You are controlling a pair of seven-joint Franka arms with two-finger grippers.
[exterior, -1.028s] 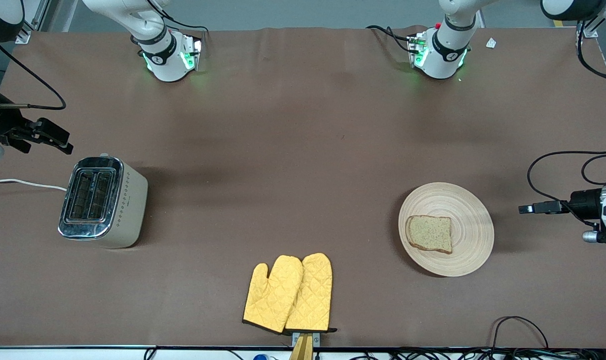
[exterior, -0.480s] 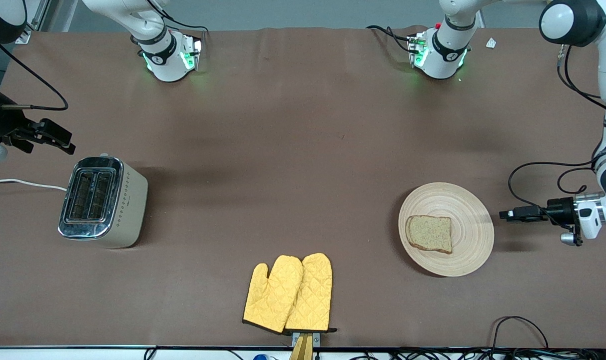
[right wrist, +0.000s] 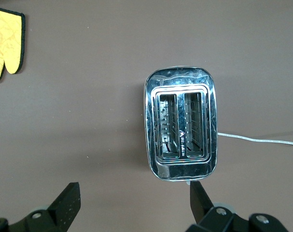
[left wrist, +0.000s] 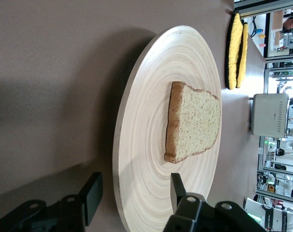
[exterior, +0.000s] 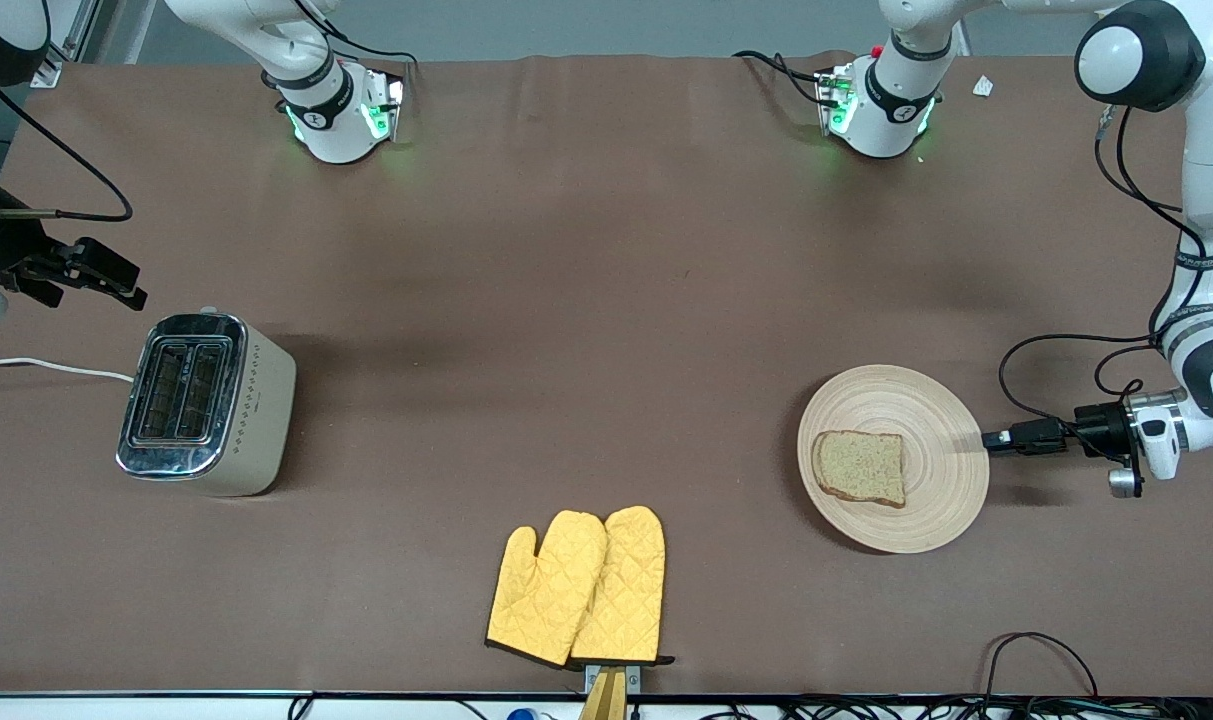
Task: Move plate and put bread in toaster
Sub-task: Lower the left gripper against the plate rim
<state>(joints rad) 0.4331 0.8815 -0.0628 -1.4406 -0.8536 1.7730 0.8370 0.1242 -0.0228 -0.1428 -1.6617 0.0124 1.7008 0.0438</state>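
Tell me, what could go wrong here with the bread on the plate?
The left end effector is at the rim of the round pale wooden plate, one finger outside the rim and one over it. If the plate tips when lifted or dragged, the loose brown bread slice could slide off. A grip so near the edge might also slip. The right end effector waits open near the cream toaster.

Robot lab: brown-clothed table (exterior: 606, 300) (two bolted arm bases, trailing cables).
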